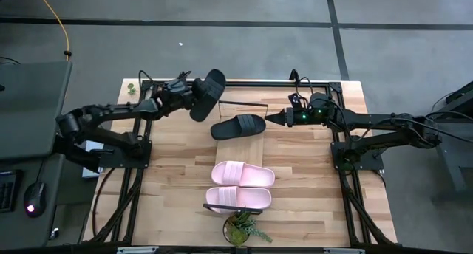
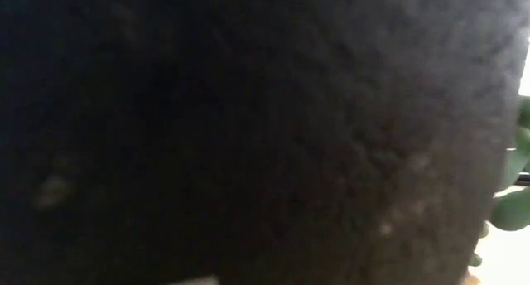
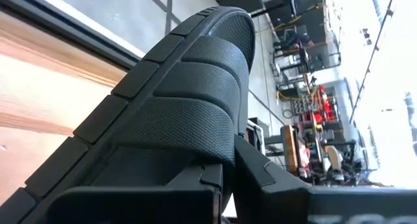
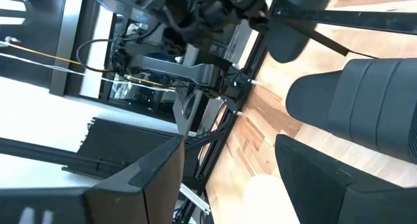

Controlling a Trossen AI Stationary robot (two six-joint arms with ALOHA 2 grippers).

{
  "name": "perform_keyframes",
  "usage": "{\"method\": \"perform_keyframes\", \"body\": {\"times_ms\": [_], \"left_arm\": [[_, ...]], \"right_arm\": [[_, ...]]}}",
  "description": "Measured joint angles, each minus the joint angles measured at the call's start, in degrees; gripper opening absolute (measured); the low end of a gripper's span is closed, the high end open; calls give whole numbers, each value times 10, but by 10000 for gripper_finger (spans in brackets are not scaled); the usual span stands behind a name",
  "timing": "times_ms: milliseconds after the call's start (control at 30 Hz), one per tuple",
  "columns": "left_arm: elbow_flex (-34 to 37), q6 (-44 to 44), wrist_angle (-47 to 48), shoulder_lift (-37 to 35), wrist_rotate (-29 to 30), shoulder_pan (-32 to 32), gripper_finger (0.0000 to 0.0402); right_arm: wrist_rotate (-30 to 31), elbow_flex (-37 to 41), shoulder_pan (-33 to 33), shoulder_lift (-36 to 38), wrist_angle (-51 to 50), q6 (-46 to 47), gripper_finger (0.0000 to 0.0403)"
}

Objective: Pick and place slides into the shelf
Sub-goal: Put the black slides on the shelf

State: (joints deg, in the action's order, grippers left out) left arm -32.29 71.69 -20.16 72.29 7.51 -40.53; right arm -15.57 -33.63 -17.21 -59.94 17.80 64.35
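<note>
Four slides in play: one black slide (image 1: pixel 208 94) is riding in the left gripper (image 1: pixel 191 97), clamped shut on its edge and lifted off the table (image 1: pixel 310 187) near the far-left corner. The second black slide (image 1: pixel 238 126) is lying on the shelf (image 1: pixel 240 145) plank at mid-table. The pink pair (image 1: pixel 241 185) is sitting side by side nearer the front, beside a small plant (image 1: pixel 242 228).

The right gripper (image 1: pixel 283 118) is hovering just beside the placed black slide's end, fingers partly open and holding nothing.

Risks from here:
- The left wrist view is showing the fingers (image 3: pixel 195 185) closed, the slide's strap (image 3: pixel 189 100) right against them. The slide is tilting steeply; a thin edge grip may be letting it swing or slip during the carry.
- The shelf plank is narrow. A tilted release could be tipping the slide off, or knocking the one already there.
- Both arms are converging on the same stretch of shelf; the right one, waiting so close, is inviting a collision.
- The low view is blocked by something dark, probably the plant pot, so height over the plank is going unchecked.
</note>
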Motion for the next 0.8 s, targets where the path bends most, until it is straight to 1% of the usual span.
{"method": "perform_keyframes", "body": {"times_ms": [267,400,500,700,800], "left_arm": [[0,-50,101,-117,-2,0,1],[0,-56,149,-168,-9,0,1],[0,-59,174,-200,-29,0,1],[0,-85,174,-245,-71,0,1],[-13,-100,188,-258,-93,0,1]], "right_arm": [[11,0,0,0,0,-2,231],[12,0,0,0,1,-1,231],[12,0,0,0,3,-1,231],[9,0,0,0,4,-1,231],[4,0,0,0,4,1,231]]}}
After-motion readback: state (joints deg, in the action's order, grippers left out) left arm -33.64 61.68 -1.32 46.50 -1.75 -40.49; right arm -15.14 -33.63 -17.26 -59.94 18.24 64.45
